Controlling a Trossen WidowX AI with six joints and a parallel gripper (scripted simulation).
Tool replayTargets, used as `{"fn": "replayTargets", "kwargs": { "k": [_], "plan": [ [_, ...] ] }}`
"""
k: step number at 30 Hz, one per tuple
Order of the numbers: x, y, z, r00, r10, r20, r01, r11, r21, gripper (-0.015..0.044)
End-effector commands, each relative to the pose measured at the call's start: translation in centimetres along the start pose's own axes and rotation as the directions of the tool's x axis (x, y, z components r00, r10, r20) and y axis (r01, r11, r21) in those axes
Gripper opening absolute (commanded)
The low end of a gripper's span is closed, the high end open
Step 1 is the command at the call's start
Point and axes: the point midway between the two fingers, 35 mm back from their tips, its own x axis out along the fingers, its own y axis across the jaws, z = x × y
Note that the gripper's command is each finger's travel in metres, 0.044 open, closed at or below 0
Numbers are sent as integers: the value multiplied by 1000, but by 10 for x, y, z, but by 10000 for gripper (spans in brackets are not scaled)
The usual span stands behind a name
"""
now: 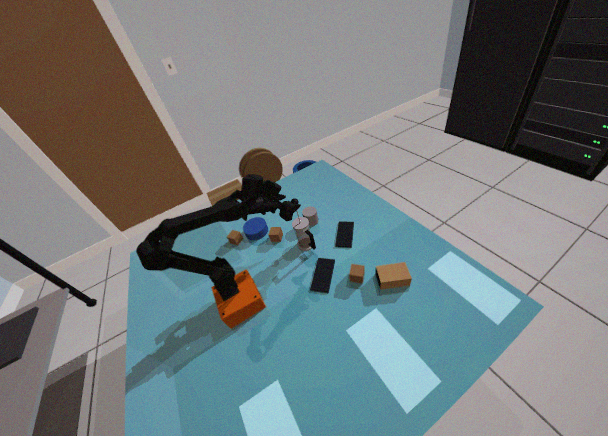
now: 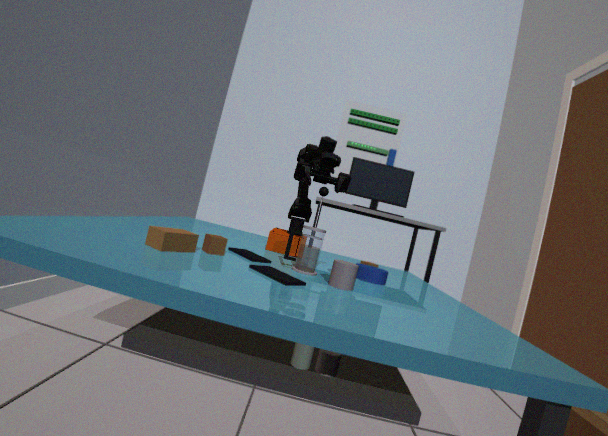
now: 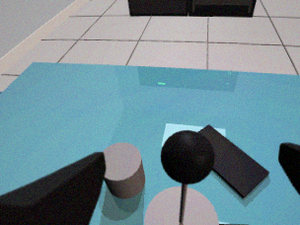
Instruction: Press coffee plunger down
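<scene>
Pinkish cylinder (image 3: pixel 124 169) sits just left of the plunger knob (image 3: pixel 187 157), which is raised on its rod above the press (image 2: pixel 310 250) on the surface (image 2: pixel 150 275). Your hand (image 3: pixel 189 173) is spread wide, empty, straddling the knob. Push off-centre and you'll likely tip the press.

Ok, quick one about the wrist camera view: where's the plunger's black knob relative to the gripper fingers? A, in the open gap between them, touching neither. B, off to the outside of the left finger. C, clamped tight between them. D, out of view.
A: in the wrist view the black knob sits in the gap of the wide-open gripper, with clear space on both sides, and its rod is raised.
</scene>
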Motion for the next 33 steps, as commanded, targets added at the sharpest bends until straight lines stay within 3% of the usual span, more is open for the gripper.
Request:
{"fn": "replayTargets", "kwargs": {
  "k": [1, 9, 21, 33],
  "plan": [
    [8, 0, -1, 1000, 4, -2, -4, 1000, 5, 440],
    [17, 0, -2, 1000, 4, -2, -4, 1000, 6, 440],
    [17, 0, -2, 1000, 4, -2, -4, 1000, 6, 125],
    [18, 0, -2, 1000, 4, -2, -4, 1000, 6, 124]
  ]
}}
